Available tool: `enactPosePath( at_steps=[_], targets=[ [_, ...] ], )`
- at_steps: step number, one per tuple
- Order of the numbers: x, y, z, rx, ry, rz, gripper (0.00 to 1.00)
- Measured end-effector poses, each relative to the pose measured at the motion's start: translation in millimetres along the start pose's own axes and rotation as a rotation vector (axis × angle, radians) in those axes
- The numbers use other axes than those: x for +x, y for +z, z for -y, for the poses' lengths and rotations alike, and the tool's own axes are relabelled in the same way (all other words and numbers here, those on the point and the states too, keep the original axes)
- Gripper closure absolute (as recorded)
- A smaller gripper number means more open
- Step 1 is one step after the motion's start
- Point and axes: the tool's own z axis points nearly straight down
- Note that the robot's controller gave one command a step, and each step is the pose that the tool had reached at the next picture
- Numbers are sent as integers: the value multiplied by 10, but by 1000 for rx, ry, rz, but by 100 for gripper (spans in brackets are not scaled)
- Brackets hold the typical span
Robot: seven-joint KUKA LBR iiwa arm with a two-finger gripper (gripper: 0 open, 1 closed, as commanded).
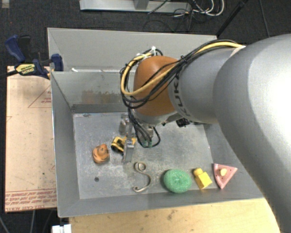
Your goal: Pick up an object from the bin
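The gripper point(127, 142) hangs low over the floor of the bin point(63, 130), left of centre, with no telling whether it is open or closed, just beside a small yellow-and-black piece point(118, 144) that looks light, stiff and probably slippery, best pinched across its narrow middle

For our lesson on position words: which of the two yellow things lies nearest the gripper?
The yellow-and-black piece beside the gripper, mid-bin; the plain yellow block lies apart, between green lump and pink wedge.
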Motion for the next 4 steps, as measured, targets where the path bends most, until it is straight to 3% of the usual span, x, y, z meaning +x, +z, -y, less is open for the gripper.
enactPosePath(
  at_steps=[1,2,3,4],
  targets=[
    [118,89,58,2,-24,3,100],
    [118,89,58,2,-24,3,100],
    [197,-136,93,2,-16,1,100],
    [-79,-387,227,1,-8,2,100]
  ],
)
